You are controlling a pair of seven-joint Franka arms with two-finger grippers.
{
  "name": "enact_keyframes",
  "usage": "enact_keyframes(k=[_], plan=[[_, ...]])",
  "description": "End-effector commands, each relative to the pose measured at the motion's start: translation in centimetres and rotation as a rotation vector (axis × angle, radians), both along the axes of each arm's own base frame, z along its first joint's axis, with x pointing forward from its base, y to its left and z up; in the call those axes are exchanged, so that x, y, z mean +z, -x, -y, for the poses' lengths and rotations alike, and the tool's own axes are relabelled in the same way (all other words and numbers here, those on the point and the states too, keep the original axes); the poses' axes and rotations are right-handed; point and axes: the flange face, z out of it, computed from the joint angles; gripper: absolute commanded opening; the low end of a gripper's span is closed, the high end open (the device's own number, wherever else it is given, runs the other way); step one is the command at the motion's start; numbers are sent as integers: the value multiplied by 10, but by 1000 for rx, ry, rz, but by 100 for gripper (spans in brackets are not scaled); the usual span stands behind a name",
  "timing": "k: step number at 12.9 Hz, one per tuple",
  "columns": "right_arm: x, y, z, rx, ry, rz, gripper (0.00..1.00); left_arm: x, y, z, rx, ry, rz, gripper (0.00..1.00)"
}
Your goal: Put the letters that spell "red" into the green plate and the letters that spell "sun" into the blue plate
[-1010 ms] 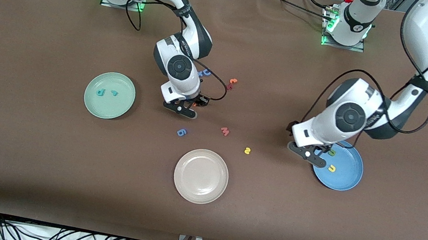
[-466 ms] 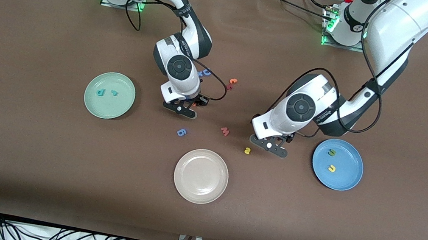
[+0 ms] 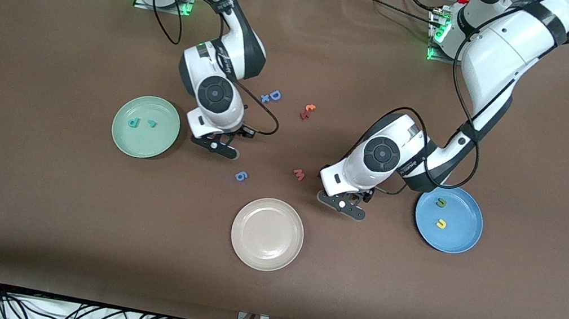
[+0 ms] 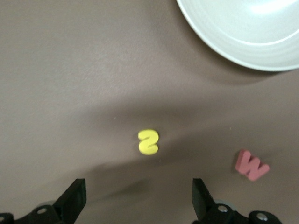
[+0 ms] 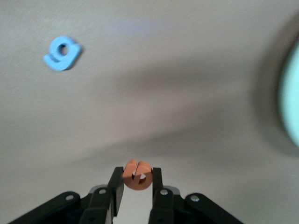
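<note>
Orange "e" (image 5: 137,175) sits pinched in your right gripper (image 5: 136,181), up over bare table just beside the green plate (image 3: 119,142) toward the right arm's end, while your left gripper (image 4: 139,198) hangs wide open straight above the yellow "s" (image 4: 148,142) on the table.

In your front view the left gripper (image 3: 341,203) hides the yellow "s" (image 4: 148,142). The right wrist view cuts off the green plate (image 5: 290,100), blurred at its edge.
</note>
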Motion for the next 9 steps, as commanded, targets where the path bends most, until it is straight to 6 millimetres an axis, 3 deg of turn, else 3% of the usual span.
enact_keyframes(k=[1, 6, 7, 9], plan=[[27, -12, 41, 42, 30, -41, 13, -17, -10, 5, -5, 2, 42, 100], [29, -44, 139, 134, 56, -107, 13, -34, -10, 28, -48, -55, 86, 92], [26, -47, 157, 151, 51, -118, 13, -34, -11, 28, -51, -55, 88, 81], [10, -53, 190, 168, 33, -138, 13, -33, -11, 28, -54, -55, 90, 44]])
